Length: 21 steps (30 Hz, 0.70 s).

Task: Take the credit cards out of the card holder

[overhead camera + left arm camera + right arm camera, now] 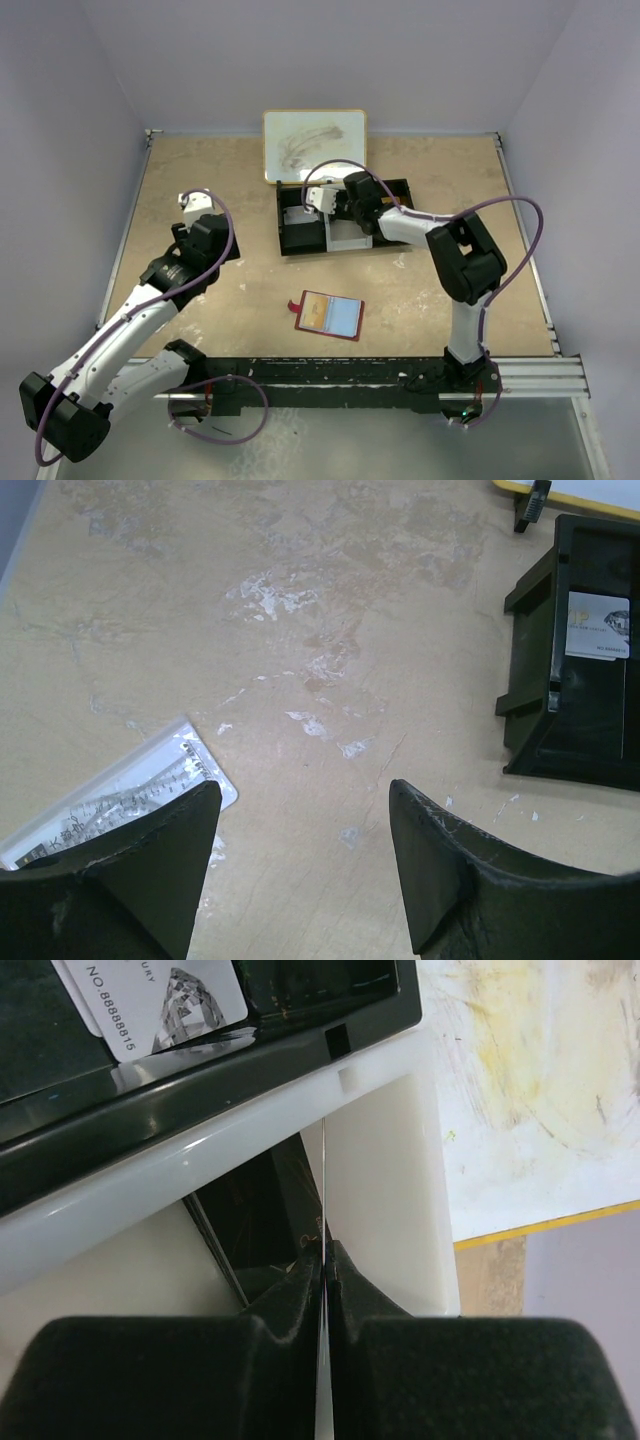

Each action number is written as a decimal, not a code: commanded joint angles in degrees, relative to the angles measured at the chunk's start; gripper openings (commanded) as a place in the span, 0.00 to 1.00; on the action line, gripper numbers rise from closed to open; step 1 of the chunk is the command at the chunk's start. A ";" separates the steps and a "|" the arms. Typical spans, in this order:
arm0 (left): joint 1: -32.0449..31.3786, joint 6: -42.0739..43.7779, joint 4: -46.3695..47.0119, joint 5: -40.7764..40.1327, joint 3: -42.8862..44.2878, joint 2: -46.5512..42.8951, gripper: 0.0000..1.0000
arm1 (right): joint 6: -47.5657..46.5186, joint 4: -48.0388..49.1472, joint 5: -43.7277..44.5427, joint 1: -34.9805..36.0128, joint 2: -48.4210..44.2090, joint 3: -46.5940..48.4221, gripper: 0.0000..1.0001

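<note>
Right hand (323, 1250), closed on a thin card (324, 1180) seen edge-on, over the white middle of the black tray (290, 245); my left hand (300, 790) hangs open above a pale card (120, 790) lying on the table (260, 290). Card holder (328, 316): lies open, sleeves up, near the table's front edge, well apart from both hands. I judge it light and floppy at the fold, its sleeves slick. Cards: stiff, thin, slippery, best pinched by an exposed edge while the red cover is pinned. Table: worn tan, scuffed white. Pale lilac walls close three sides.
</note>
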 commanded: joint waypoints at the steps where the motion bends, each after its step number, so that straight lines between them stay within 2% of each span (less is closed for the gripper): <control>1: 0.16 1.29 1.21 -0.11 0.73 -0.16 0.66 | -1.48 -1.09 0.38 0.04 0.44 3.52 0.06; 14: 0.20 1.38 1.18 0.41 0.81 0.25 0.66 | -3.61 -3.78 1.66 0.02 3.07 5.54 0.09; 21: 0.20 1.38 1.08 0.21 0.81 0.40 0.65 | -2.30 -4.81 1.53 0.04 2.10 5.07 0.34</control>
